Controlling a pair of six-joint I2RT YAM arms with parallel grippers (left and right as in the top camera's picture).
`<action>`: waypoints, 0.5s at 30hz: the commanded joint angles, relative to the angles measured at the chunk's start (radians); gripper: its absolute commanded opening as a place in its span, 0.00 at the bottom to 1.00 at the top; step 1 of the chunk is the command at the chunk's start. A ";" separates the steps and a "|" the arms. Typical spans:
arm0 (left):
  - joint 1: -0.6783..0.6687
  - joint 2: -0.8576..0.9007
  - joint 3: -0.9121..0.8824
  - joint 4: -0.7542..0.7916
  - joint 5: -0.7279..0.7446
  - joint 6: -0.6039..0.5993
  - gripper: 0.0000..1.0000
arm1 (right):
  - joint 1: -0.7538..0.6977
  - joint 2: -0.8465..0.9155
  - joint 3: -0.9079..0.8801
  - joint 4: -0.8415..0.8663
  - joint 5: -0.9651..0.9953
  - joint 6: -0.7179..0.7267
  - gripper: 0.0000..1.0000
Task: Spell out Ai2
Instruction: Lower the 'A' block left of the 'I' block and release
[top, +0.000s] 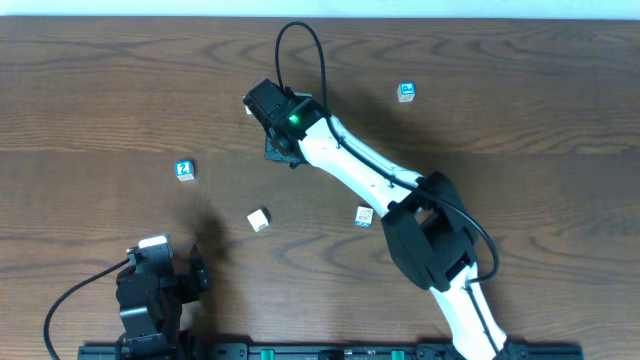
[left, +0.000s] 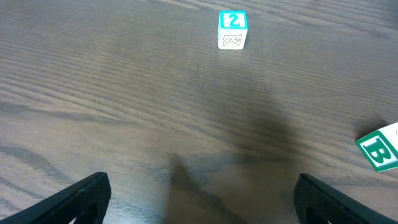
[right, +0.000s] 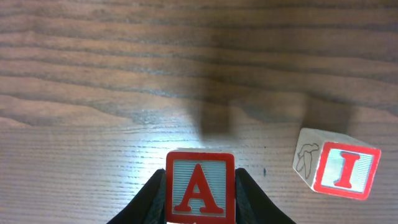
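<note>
Clearly, the right gripper (right: 200, 194) was clenched on the A cube (right: 199, 184): in the right wrist view its two dark fingers (right: 151, 198) pressed the left and the right side of this cube, and the red letter faced the camera. Whether the cube rested on the table (top: 520, 150) or was lifted a little, I could not tell. The I cube (right: 339, 165) lay just to the right of it, apart from it and turned a little, with its red letter also towards the camera and a small drawing on its left side. In the overhead view the right arm (top: 360, 170) reached far over the middle of the table, and both of these cubes were hidden under the gripper. The left gripper (left: 202, 186) was released, its jaws wide apart and holding nothing, at the near left corner of the scene. The 2 cube (left: 233, 29) stood well apart in front of it, on the left half of the table, with the blue digit on top. A cube with a green B (left: 379, 148) was at the right edge of the left wrist view, partly cut off. Another blue-faced cube (top: 406, 92) was far on the right side, and a pale cube (top: 364, 216) lay just beside the right arm.
</note>
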 joint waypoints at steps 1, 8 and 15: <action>0.003 -0.006 -0.013 -0.011 -0.008 0.014 0.95 | -0.007 -0.002 -0.032 0.021 -0.017 -0.043 0.01; 0.003 -0.006 -0.013 -0.011 -0.008 0.014 0.95 | -0.028 -0.009 -0.072 0.089 -0.074 -0.082 0.01; 0.003 -0.006 -0.013 -0.011 -0.008 0.014 0.95 | -0.045 -0.027 -0.077 0.054 -0.049 -0.078 0.01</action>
